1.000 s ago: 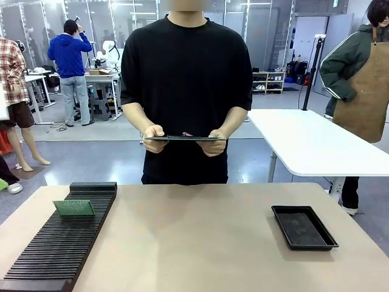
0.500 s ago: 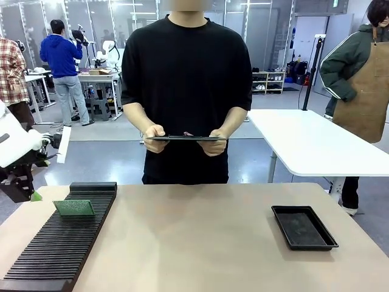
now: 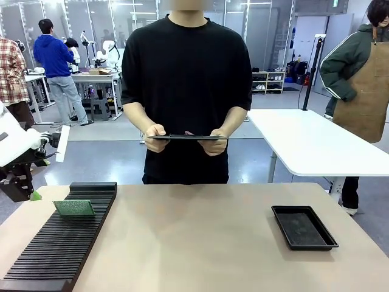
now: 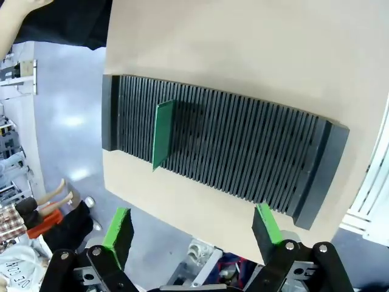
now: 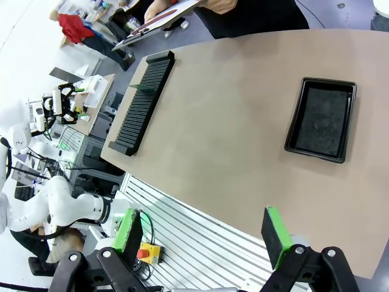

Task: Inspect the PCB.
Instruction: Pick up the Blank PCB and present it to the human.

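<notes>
Busy lab room with other tables and people far off; the tan table (image 3: 200, 243) is carrying a black slotted rack (image 3: 55, 249) and a black tray (image 3: 304, 227); a person is standing at the far side, holding a clipboard (image 3: 185, 138) in both hands.

The left pincer (image 4: 192, 224) is hanging just off the table's edge, jaws standing wide, gripping nothing; the PCB (image 4: 163, 134) is standing on edge in a rack slot, ahead of this pincer and toward its left finger, well apart from it and untouched.

The right pincer (image 5: 202, 232) is also gaping wide and empty, hovering high off the near table edge; the tray is lying ahead toward its right finger, the rack far ahead toward its left finger.

Judging the task as barely begun, with the reach for the board not yet made.

Risks, as I am reading it: the board is thin and leaning slightly in its slot, so a descent off line is likely to be striking the rack ribs or knocking the board flat; jaws rolled wrongly would be closing on its length, not its faces; a shallow pinch on the top edge may be slipping during the lift.
</notes>
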